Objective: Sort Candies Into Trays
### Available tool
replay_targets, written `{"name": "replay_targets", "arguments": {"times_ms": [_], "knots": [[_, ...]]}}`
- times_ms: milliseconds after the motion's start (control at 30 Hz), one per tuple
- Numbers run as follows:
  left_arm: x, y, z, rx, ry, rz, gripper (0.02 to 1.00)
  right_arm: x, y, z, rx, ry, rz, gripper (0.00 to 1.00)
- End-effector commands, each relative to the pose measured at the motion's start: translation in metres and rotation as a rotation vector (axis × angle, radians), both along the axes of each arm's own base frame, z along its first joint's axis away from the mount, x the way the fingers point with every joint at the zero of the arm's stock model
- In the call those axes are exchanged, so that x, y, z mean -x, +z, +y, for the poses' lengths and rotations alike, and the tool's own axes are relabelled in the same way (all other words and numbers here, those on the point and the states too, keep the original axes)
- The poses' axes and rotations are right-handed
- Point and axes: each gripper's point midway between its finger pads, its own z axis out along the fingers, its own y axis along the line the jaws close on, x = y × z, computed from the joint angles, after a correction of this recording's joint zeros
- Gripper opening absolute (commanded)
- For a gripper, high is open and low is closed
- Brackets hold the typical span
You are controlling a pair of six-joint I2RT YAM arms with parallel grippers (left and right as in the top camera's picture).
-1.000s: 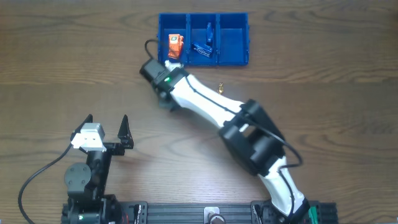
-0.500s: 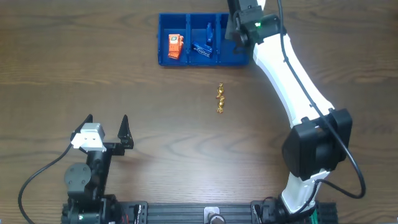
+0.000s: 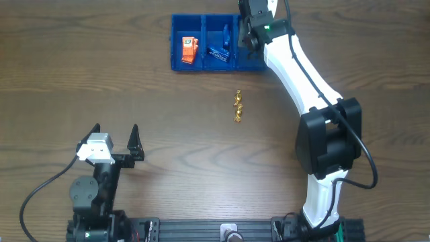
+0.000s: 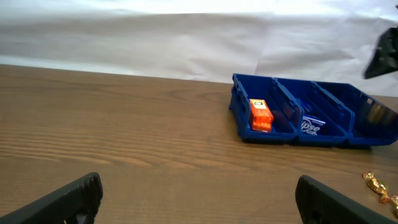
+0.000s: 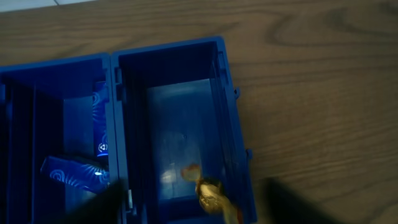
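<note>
A blue three-compartment tray [image 3: 262, 64] stands at the table's far side. Its left compartment holds an orange candy [image 3: 190, 49], the middle one blue candies [image 3: 220, 52]. My right gripper [image 3: 248, 30] hangs over the right compartment [image 5: 180, 124], its fingers spread wide and open. A gold-wrapped candy [image 5: 211, 194] shows between them against the compartment's near wall. Two gold candies [image 3: 238, 107] lie on the wood in front of the tray. My left gripper [image 4: 199, 208] rests open near its base, far from the tray [image 4: 242, 118], with nothing in it.
Bare wooden tabletop surrounds the tray on all sides. In the left wrist view the orange candy [image 4: 260, 115] and one gold candy [image 4: 378, 185] are visible, and a white backdrop runs behind the table's far edge.
The right arm swung from the tray's front left corner to above its right compartment, uncovering the gold candies on the table. The left arm kept still.
</note>
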Motion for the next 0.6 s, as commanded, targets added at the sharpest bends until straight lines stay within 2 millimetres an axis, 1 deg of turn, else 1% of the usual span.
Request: {"name": "replay_targets", "arguments": {"times_ms": [33,133,200,233,300,333,367,433,467,533,600], "knots": [[0.001,-0.017,-0.002,-0.009,-0.012,0.046,0.996,-0.001,-0.002,0.003,0.008,0.005,-0.001,0.998],[0.001,-0.017,-0.002,-0.009,-0.012,0.046,0.996,0.002,-0.003,0.007,0.011,0.015,0.007,1.000],[0.001,-0.017,-0.002,-0.009,-0.012,0.046,0.996,0.013,-0.003,0.012,0.023,0.031,0.040,0.998],[0.001,-0.017,-0.002,-0.009,-0.012,0.046,0.998,0.021,0.001,0.016,0.027,0.043,0.052,0.998],[0.001,-0.017,-0.002,-0.009,-0.012,0.046,0.998,0.041,0.010,0.023,0.037,0.063,0.088,0.998],[0.001,-0.017,-0.002,-0.009,-0.012,0.046,0.998,0.064,0.014,0.025,0.042,0.060,0.145,0.998],[0.001,-0.017,-0.002,-0.009,-0.012,0.046,0.998,0.078,0.012,0.029,0.039,0.078,0.194,0.998],[0.001,-0.017,-0.002,-0.009,-0.012,0.046,0.998,0.111,0.000,0.039,-0.001,0.116,0.335,1.000],[0.001,-0.017,-0.002,-0.009,-0.012,0.046,0.998,0.132,-0.013,0.042,-0.017,0.140,0.430,0.998],[0.001,-0.017,-0.002,-0.009,-0.012,0.046,0.998,0.152,-0.034,0.037,-0.002,0.115,0.509,0.998],[0.001,-0.017,-0.002,-0.009,-0.012,0.046,0.998,0.165,-0.049,0.034,-0.001,0.115,0.565,0.998]]}}
